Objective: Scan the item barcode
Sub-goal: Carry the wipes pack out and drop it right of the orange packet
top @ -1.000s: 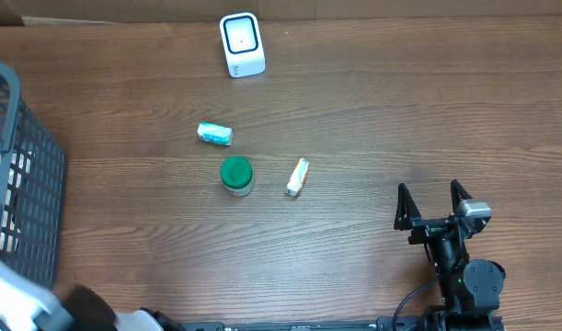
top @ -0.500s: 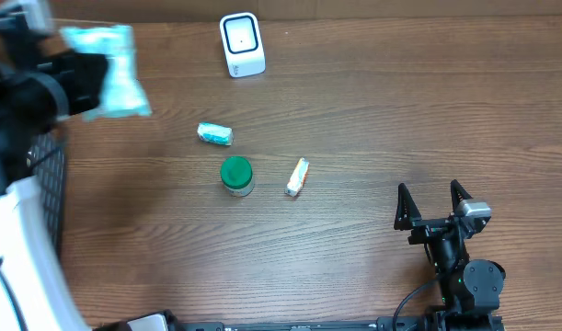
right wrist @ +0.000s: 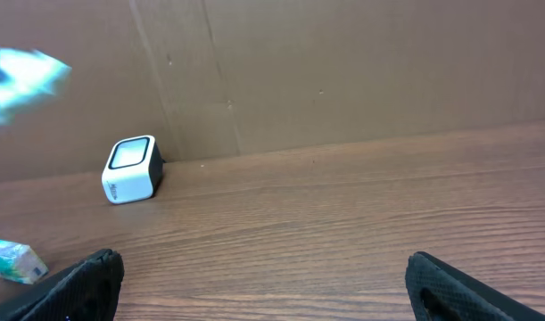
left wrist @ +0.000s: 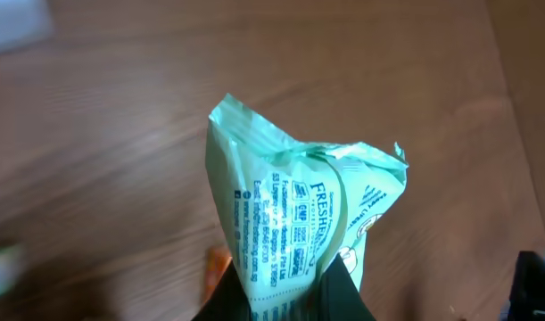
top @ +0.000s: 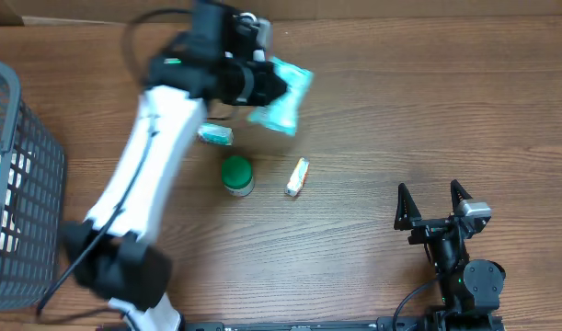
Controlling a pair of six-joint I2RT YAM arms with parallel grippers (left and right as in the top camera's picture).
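The left gripper, upper middle of the overhead frame, is clamped tight on a mint-green packet, held off the table. Just below it lie a small teal pack, a green-lidded jar and an orange stick. The white scanner stands left in the right wrist view. The right gripper, lower right, is spread wide and empty.
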